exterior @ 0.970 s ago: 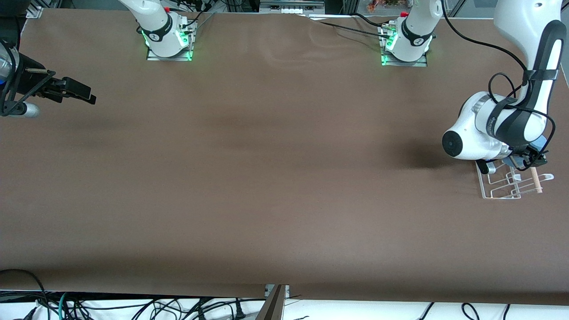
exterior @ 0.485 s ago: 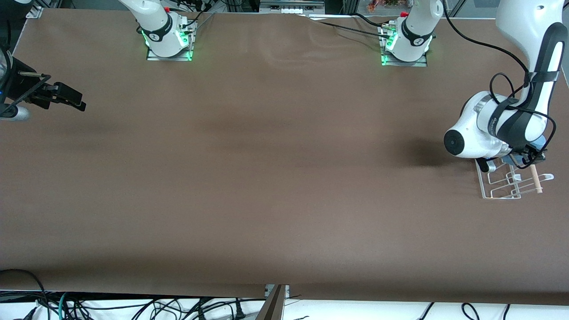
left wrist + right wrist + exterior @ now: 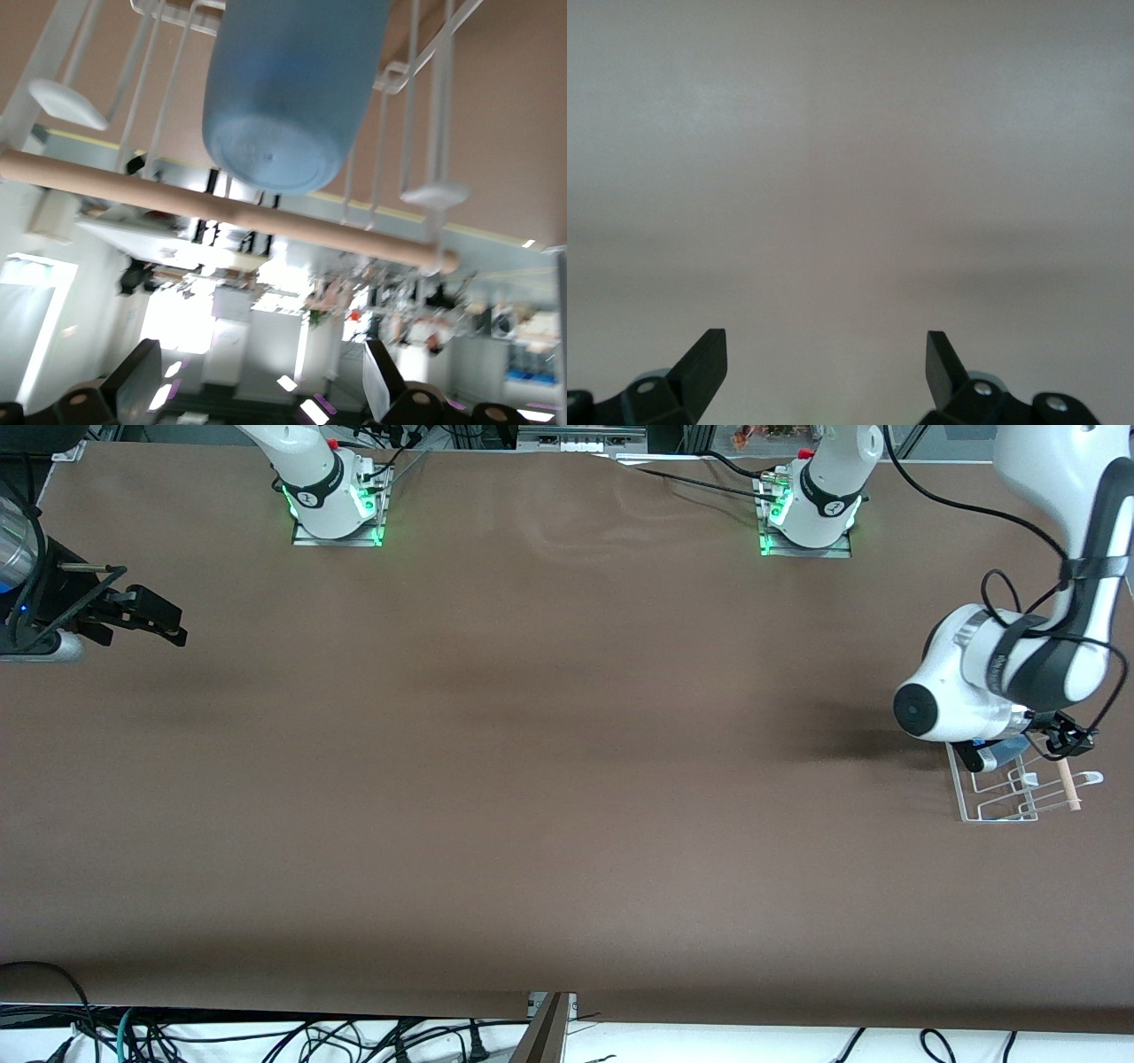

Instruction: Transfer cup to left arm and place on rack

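Your table (image 3: 549, 779) is one wide brown sheet, with both arm bases lit green along its top edge in the front view. The left arm (image 3: 1001, 682) bends down over the rack at its own end of the table, and its bulky white wrist covers the part of the rack farthest from the front camera, so you get only a sliver of what sits under it. The rack (image 3: 1010, 790) is small, white wire, with a light wooden rod (image 3: 1067, 786) along one side. The cup (image 3: 288, 88) sits on the rack, lying among the wire loops with its closed base turned toward the wrist camera; from the front it is just a blue patch (image 3: 1005, 755) under the wrist. The left gripper (image 3: 261, 385) is at the rack with its fingers spread wide, and the cup is clear of them, nothing pinched. Over at the right arm's end, the right gripper (image 3: 151, 615) waits above bare table, its fingers (image 3: 702, 363) spread apart too, holding nothing. Loose cables (image 3: 266, 1036) lie past the table's near edge.
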